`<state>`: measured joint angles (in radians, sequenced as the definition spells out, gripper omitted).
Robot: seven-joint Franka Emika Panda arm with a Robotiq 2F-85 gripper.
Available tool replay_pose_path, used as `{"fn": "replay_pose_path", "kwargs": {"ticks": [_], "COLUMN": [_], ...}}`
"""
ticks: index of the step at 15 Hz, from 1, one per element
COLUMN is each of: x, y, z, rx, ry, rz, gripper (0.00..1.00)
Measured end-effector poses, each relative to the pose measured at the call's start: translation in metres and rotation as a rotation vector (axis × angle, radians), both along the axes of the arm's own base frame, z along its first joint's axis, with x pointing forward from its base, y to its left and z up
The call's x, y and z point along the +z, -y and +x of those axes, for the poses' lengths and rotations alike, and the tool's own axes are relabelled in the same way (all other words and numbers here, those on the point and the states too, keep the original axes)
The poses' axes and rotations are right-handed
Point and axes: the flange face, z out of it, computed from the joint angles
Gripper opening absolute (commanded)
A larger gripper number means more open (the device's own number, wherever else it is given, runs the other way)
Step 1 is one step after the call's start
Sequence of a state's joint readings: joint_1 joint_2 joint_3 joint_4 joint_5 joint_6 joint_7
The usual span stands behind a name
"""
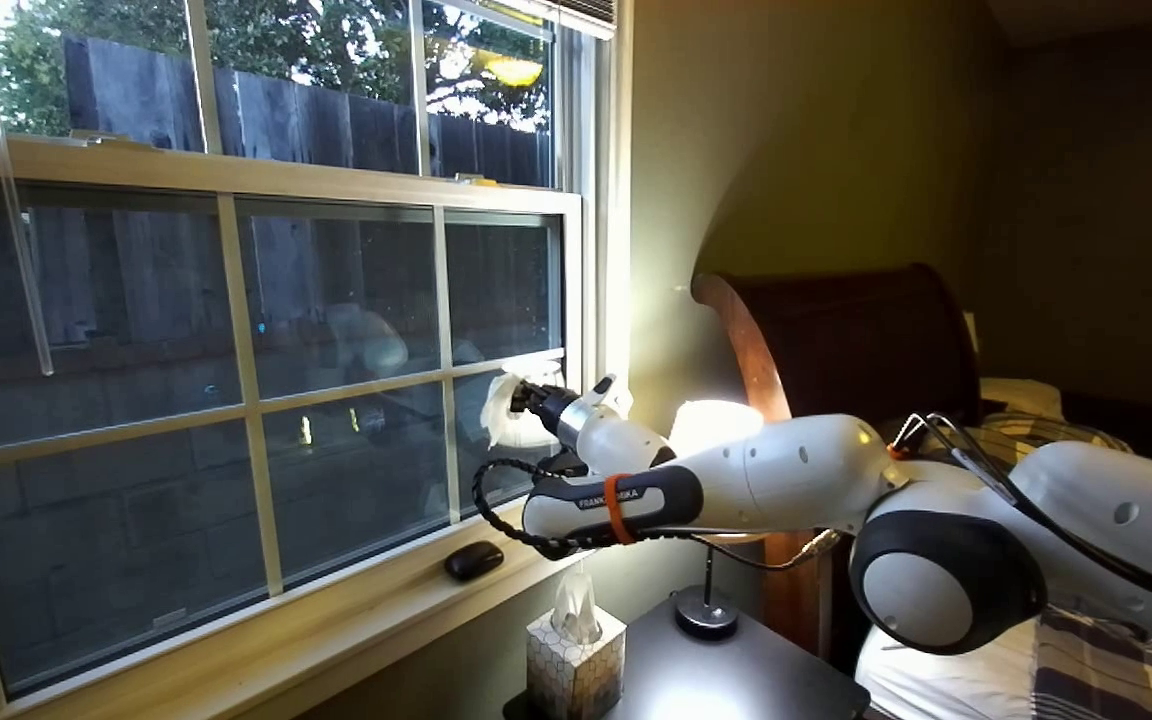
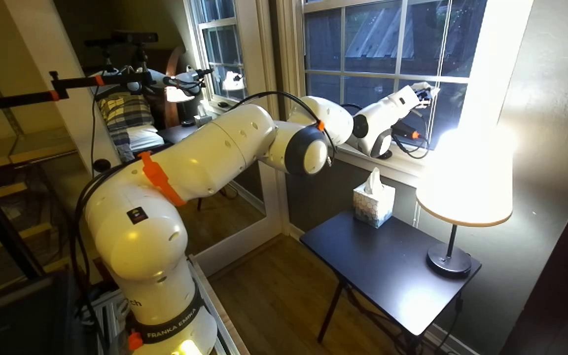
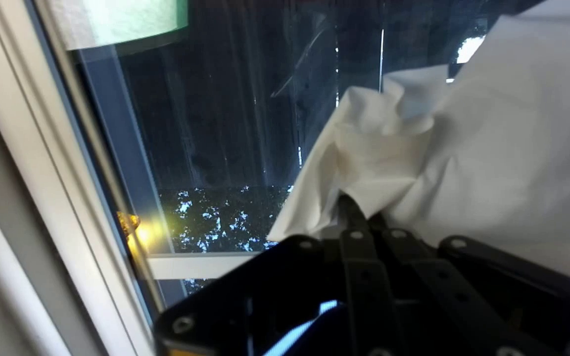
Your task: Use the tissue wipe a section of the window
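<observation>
White-framed window [image 1: 254, 405], then tissue [image 1: 498, 408], then claw [image 1: 520, 397]

Left to right in an exterior view, you have the window, the tissue bunched ahead of the claw's tips, then the arm [image 1: 786, 470] reaching in from the right. Your claw is pinched on the tissue; in the wrist view most of it spreads loose to the right. You can't tell whether it touches the window. Likely you'll need to press forward before sweeping.

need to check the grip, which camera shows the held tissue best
The wrist view: the tissue looms large, cropped but with clear folds, pinched by the gripper. Both exterior views show it small: a white patch before the window, and a pale scrap at the gripper's tip.
</observation>
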<state>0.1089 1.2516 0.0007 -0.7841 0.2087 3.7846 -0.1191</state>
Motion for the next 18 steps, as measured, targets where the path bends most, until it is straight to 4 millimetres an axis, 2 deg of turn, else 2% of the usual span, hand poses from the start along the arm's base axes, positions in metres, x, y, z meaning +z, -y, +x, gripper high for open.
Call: {"fn": "replay_pose_path", "kwargs": {"ticks": [4,7,9,15,18], "x": [-0.003,-0.012,-0.019,-0.029,-0.043], "y": [-0.024,-0.05,-0.06,-0.068,-0.073], "z": [-0.001,-0.003,-0.003,-0.003,-0.003], "rx": [0.086,0.16,0.187,0.207,0.221], "ry": [-0.002,-0.026,-0.045,-0.079,-0.123], "rz": [0.063,0.099,0.122,0.176,0.214], "gripper": [0.0,0.0,0.0,0.0,0.0]}}
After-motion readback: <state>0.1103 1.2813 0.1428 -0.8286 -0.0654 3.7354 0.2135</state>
